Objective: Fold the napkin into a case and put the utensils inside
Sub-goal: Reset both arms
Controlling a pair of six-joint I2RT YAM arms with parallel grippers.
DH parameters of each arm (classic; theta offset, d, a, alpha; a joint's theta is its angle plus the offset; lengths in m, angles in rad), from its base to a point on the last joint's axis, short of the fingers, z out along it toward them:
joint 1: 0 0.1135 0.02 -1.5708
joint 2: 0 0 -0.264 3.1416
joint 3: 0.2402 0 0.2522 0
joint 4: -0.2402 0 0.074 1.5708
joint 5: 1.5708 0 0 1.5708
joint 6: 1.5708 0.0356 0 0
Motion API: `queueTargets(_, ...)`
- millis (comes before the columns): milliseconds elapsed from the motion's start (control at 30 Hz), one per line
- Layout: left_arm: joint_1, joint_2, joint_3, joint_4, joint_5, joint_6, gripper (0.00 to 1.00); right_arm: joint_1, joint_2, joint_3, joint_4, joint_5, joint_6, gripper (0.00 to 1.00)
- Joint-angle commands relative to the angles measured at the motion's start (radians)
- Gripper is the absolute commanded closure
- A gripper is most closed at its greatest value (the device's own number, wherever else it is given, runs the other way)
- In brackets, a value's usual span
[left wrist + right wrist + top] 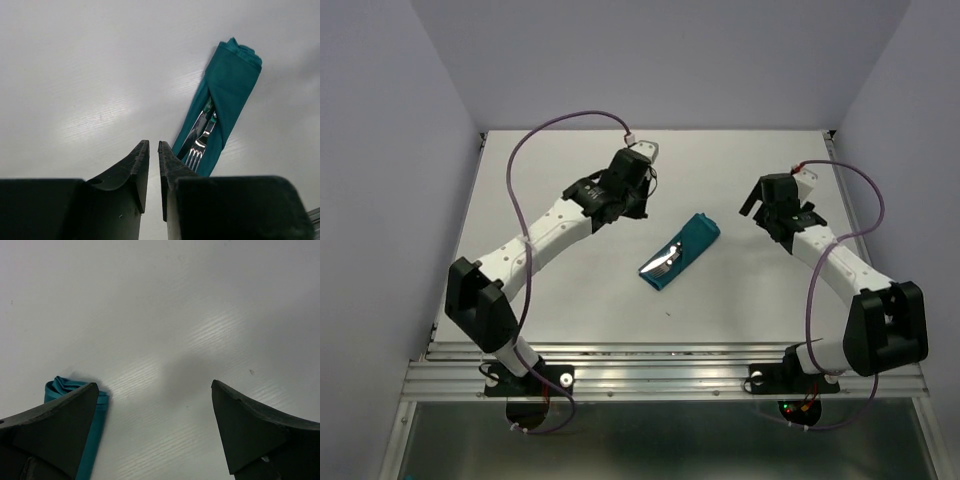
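Left gripper (632, 200) left of centre, lifted clear of the white table (570, 290), jaws drawn nearly together with only a slim slit between them, clamped on nothing.

Case (682, 252) at mid-table, just right of that gripper and apart from it. Teal-green cloth folded into a narrow pouch, lying flat on a slant, closed end up right, open mouth down left. Utensils (663, 262) tucked inside, silver heads poking out at the mouth. Fork tines and a blade side by side in the left wrist view, handles mostly hidden in the cloth.

Right gripper (760, 205) farther right, apart from the case, also off the table. Fingers (250, 425) spread wide, holding nothing. Bunched closed end of the case showing just beside one finger in the right wrist view.
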Motion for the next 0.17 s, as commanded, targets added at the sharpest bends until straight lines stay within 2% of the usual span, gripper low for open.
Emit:
queueTargets(0, 0.037, -0.114, 0.023, 0.057, -0.003, -0.022, 0.75, -0.002, -0.078, -0.05, 0.016, 0.141, 0.044, 0.0)
queueTargets(133, 0.085, -0.161, 0.002, 0.074, 0.002, -0.041, 0.75, -0.002, -0.127, -0.09, 0.018, 0.163, 0.067, 0.0)
